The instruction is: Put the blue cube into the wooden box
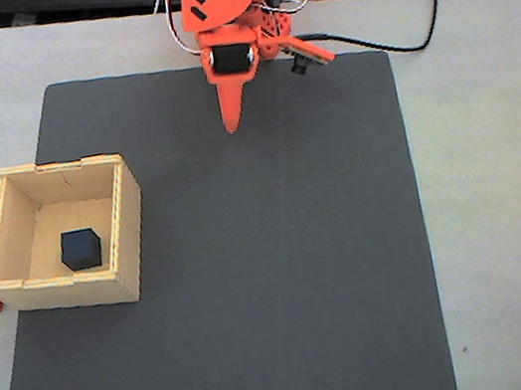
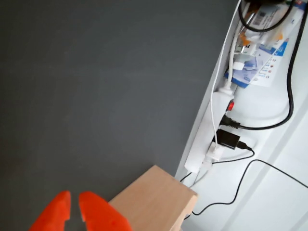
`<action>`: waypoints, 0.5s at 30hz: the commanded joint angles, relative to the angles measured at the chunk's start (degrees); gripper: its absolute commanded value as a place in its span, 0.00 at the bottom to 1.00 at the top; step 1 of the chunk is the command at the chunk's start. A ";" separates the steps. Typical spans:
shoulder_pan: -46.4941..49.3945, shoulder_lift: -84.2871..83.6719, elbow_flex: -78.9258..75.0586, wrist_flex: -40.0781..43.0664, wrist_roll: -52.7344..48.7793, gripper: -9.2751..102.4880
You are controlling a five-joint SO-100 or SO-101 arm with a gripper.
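In the fixed view we find the blue cube [image 1: 79,249] inside the wooden box [image 1: 129,218], lower left of the nearly closed, empty gripper [image 1: 232,125].

Orange plastic arm [image 1: 228,19], black servo, white wires, pointed orange gripper [image 1: 232,124]

Hobby desk, white table [image 1: 497,163], power strip [image 2: 211,130], cables [image 2: 284,96]

The wooden box [image 1: 125,241] looks like pale raw plywood, smooth and unvarnished, and the blue cube [image 1: 79,248] inside is dead matt, no shine at all. The mat [image 1: 281,252] is dark grey and dull — maybe rubbery. The gripper [image 1: 231,127] is bright orange plastic, slightly glossy.
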 commanded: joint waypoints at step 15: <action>0.70 0.79 0.09 -0.97 0.53 0.08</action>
